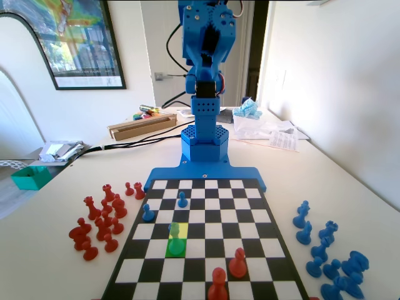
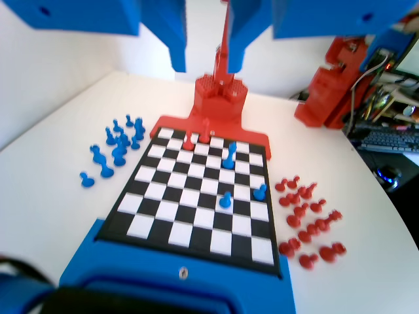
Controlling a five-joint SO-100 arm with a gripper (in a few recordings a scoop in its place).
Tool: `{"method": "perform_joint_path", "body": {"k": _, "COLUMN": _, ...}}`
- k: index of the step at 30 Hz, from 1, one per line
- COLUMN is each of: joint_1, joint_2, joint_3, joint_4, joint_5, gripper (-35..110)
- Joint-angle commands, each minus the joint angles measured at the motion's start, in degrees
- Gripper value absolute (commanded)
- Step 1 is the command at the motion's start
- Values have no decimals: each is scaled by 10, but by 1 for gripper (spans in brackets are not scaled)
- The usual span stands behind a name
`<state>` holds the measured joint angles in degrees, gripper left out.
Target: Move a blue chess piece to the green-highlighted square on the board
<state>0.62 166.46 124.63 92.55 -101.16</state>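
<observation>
Gripper (image 2: 204,46) raised high over board (image 2: 196,252), jaws parted, empty. Blue piece (image 1: 176,239) apparently standing on green-highlighted square (image 1: 175,248). Placement looks done; next, only retreat.

The flat black-and-white chequered chessboard (image 1: 206,240) lies on the pale tabletop (image 1: 350,181), directly before the blue arm's base. In the fixed view, a tall blue plastic piece (image 1: 176,240) stands on the green-highlighted square (image 1: 175,249), with the pale yellow-tinted square (image 1: 180,230) just behind it. Two blue pawns (image 1: 182,200) stand farther back on the left half; two red pieces (image 1: 237,263) stand near the front edge. Spare red pieces (image 1: 100,219) cluster left of the board, spare blue pieces (image 1: 331,259) right. In the wrist view, the claw (image 2: 208,46) hangs high above the board.
</observation>
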Motion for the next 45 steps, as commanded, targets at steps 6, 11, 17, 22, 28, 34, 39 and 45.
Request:
{"method": "perform_joint_path", "body": {"k": 6, "joint_1": 22, "joint_2": 58, "joint_3": 3, "joint_4": -19, "joint_5": -1, "gripper": 1}}
{"method": "perform_joint_path", "body": {"k": 11, "joint_1": 27, "joint_2": 59, "joint_3": 3, "joint_4": -19, "joint_5": 4, "gripper": 1}}
{"method": "perform_joint_path", "body": {"k": 17, "joint_1": 13, "joint_2": 85, "joint_3": 4, "joint_4": -25, "joint_5": 2, "gripper": 1}}
{"method": "perform_joint_path", "body": {"k": 22, "joint_1": 12, "joint_2": 86, "joint_3": 4, "joint_4": -25, "joint_5": 1, "gripper": 1}}
{"method": "perform_joint_path", "body": {"k": 28, "joint_1": 12, "joint_2": 86, "joint_3": 4, "joint_4": -25, "joint_5": 1, "gripper": 1}}
{"method": "perform_joint_path", "body": {"k": 34, "joint_1": 12, "joint_2": 86, "joint_3": 4, "joint_4": -25, "joint_5": 1, "gripper": 1}}
{"method": "perform_joint_path", "body": {"k": 39, "joint_1": 12, "joint_2": 86, "joint_3": 4, "joint_4": -25, "joint_5": 1, "gripper": 1}}
{"method": "perform_joint_path", "body": {"k": 45, "joint_1": 12, "joint_2": 86, "joint_3": 4, "joint_4": -25, "joint_5": 1, "gripper": 1}}
